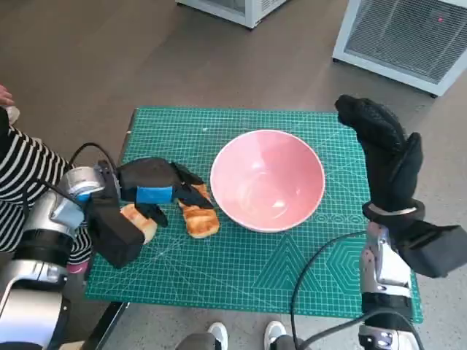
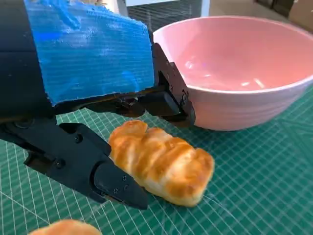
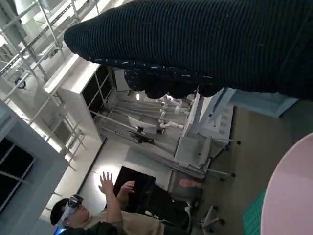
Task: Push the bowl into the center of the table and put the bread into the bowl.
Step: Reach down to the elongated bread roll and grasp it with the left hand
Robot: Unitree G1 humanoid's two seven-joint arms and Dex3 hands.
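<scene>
The pink bowl [image 1: 268, 179] stands upright near the middle of the green mat [image 1: 292, 270]; in the left wrist view the bowl [image 2: 234, 68] is just beyond my fingers. A golden bread roll [image 1: 198, 218] lies on the mat beside the bowl's left rim. My left hand [image 1: 157, 189] reaches over it. The left wrist view shows the roll [image 2: 161, 164] lying between the thumb [image 2: 102, 174] and the upper fingers [image 2: 168, 100], which stand apart above it. A second roll [image 1: 139, 222] lies under my left wrist. My right hand [image 1: 383, 149] is raised right of the bowl, holding nothing.
A person in a striped sleeve [image 1: 22, 175] sits at the table's left edge. White appliances [image 1: 408, 33] stand on the floor beyond the table. Shoes [image 1: 219, 334] show at the near edge. A black cable [image 1: 314, 270] crosses the mat near my right arm.
</scene>
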